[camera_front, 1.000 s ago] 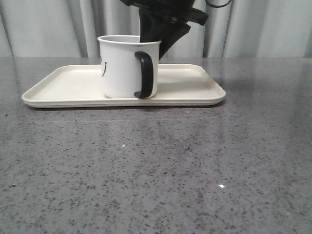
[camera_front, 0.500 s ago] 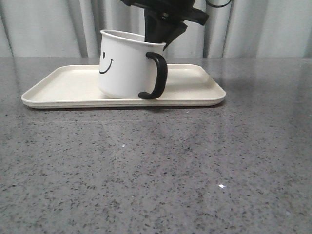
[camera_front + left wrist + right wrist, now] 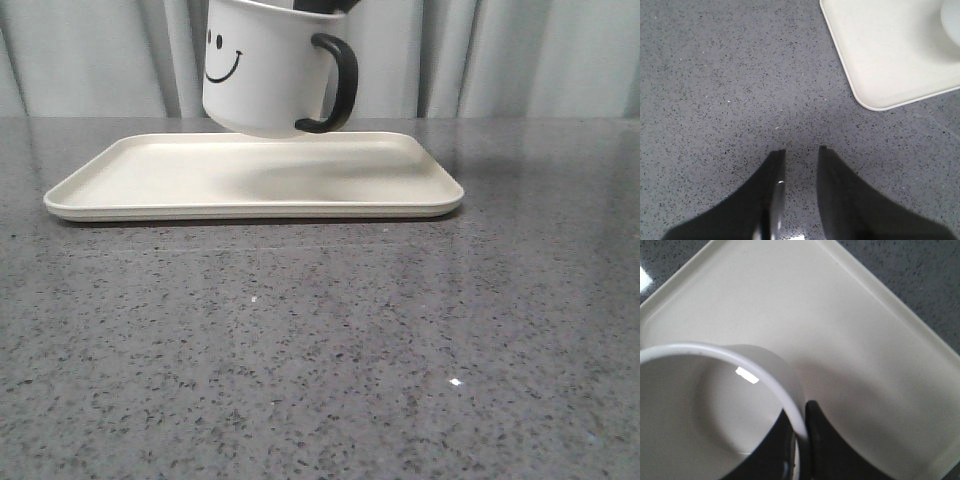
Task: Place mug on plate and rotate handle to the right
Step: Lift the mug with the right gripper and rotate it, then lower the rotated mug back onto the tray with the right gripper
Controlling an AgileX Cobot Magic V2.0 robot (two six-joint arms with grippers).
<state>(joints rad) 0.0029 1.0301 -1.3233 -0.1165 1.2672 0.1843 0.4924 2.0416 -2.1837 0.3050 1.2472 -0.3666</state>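
The white mug (image 3: 262,70) with the black smiley hangs tilted just above the cream plate (image 3: 150,175), clear of its surface. Its black handle (image 3: 340,85) points right in the front view. My right gripper (image 3: 799,412) is shut on the mug's rim (image 3: 765,375), one finger inside and one outside; in the front view only a dark bit of it shows at the top edge. The plate (image 3: 850,325) lies under the mug. My left gripper (image 3: 801,150) hovers over bare table beside a corner of the plate (image 3: 885,55), its jaws slightly apart and holding nothing.
The grey speckled table (image 3: 320,340) stretches in front of the plate. Pale curtains (image 3: 520,60) hang behind the table's far edge.
The mug turned so the smiley faces front and the handle swung to the right. It then rose off the plate with my right gripper still on its rim.
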